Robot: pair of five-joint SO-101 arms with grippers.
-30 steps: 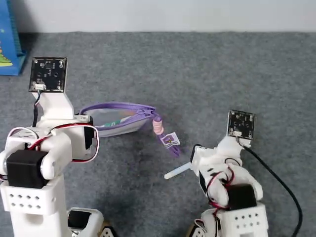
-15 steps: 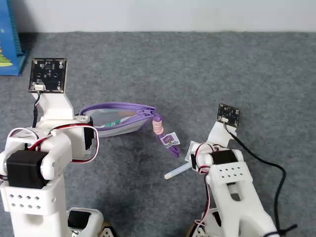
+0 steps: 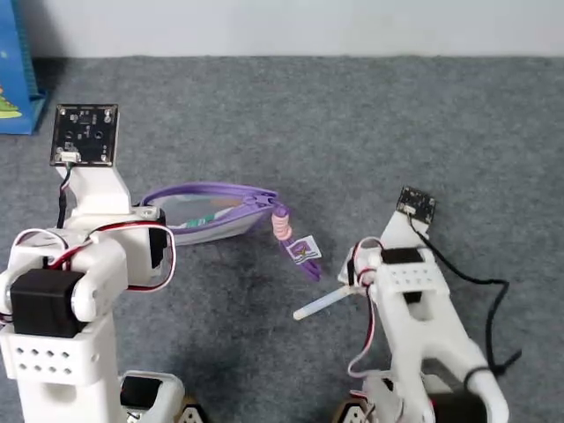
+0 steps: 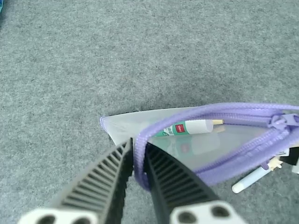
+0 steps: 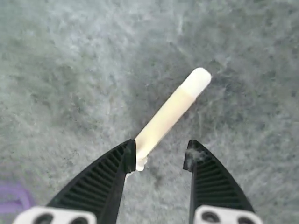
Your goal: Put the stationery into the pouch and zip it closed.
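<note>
- Far left, at the counter's (image 3: 397, 115) edge, we see a blue box (image 3: 13, 70) standing well apart from everything else.
- Now the left gripper (image 4: 135, 145): it is clamped tight on the pouch (image 4: 196, 140), its jaws pinched together on the purple zip edge at the end farthest from the zip pull.
- The pouch (image 3: 207, 211) itself is held up over the grey counter by the left arm. It is clear-sided with a purple zip, and its mouth gapes open along the top.
- Inside it we can make out a green-labelled stick (image 4: 187, 127) lying lengthwise under the zip.
- At the pouch's right end the zip pull carries a string of pink beads (image 3: 282, 227) and a small tag (image 3: 306, 250), both hanging loose.
- Right of that, a white stick (image 3: 319, 304) lies flat on the counter, outside the pouch and near the tag.
- And the right gripper (image 5: 161, 156) is low over it with jaws about half open. The near end of the white stick (image 5: 170, 109) sits against one fingertip, the other finger stands clear, and nothing is gripped.
</note>
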